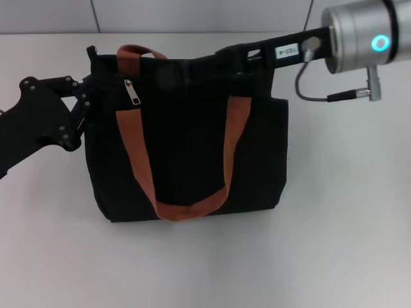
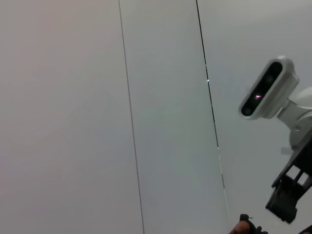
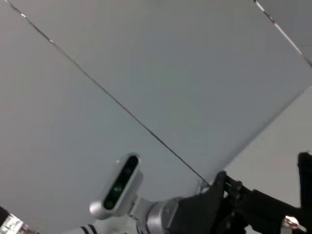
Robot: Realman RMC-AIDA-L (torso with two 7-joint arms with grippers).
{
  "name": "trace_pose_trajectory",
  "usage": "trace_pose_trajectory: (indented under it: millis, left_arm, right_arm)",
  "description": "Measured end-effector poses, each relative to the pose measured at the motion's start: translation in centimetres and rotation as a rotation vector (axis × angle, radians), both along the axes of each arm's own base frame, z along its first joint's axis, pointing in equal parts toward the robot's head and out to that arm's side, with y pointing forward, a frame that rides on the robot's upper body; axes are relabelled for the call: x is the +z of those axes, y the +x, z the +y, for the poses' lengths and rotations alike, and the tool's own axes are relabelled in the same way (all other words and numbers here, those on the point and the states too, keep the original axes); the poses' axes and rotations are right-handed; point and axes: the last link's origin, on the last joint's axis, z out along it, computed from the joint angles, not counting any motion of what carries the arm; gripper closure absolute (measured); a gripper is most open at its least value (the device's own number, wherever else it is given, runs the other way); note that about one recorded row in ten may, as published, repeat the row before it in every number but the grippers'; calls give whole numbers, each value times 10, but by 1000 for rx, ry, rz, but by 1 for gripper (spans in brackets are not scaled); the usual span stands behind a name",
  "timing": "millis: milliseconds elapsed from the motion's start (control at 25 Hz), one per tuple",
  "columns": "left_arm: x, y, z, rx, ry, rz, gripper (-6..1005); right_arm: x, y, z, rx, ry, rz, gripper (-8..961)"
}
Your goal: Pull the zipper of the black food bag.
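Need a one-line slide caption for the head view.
Left gripper at the black food bag's left end near the zipper; right gripper over its top.

White table [image 1: 334,244] under everything; pale panelled wall [image 1: 192,14] with seams behind.

Even, bright overhead light fills the head view; the white table [image 1: 334,244] is almost washed out, with only a faint soft shadow along the near edge of the black food bag [image 1: 192,154], whose fabric swallows detail. A metal arm section [image 1: 366,32] shows mild glare and a glowing ring. Both wrist views are dimmer, greyish, slightly soft, and nearby dark parts are blurred
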Motion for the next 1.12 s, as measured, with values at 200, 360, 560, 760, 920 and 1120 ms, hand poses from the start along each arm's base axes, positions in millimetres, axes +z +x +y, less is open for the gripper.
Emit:
trace_pose_trajectory:
  millis: [200, 360, 560, 760, 920, 1120]
  left_arm:
    - [0, 0, 0, 0, -1, -1, 969]
    - [0, 0, 0, 0, -4, -4, 968]
    - [0, 2, 1, 7, -26, -22, 969]
    - [0, 5, 3, -3, -31, -26, 969]
    - [-1, 7, 4, -10, -35, -29, 968]
    - [-4, 11, 6, -19, -47, -44, 968]
  right_arm:
    - [-6, -7, 7, -15, 6, -57, 232]
    - [-9, -11, 11, -23, 14, -72, 304]
    - [-16, -15, 13, -34, 20, -102, 498]
    - [-23, -18, 15, -35, 30, -126, 554]
    - [-29, -19, 16, -33, 37, -146, 555]
    - [-39, -23, 16, -27, 45, -168, 557]
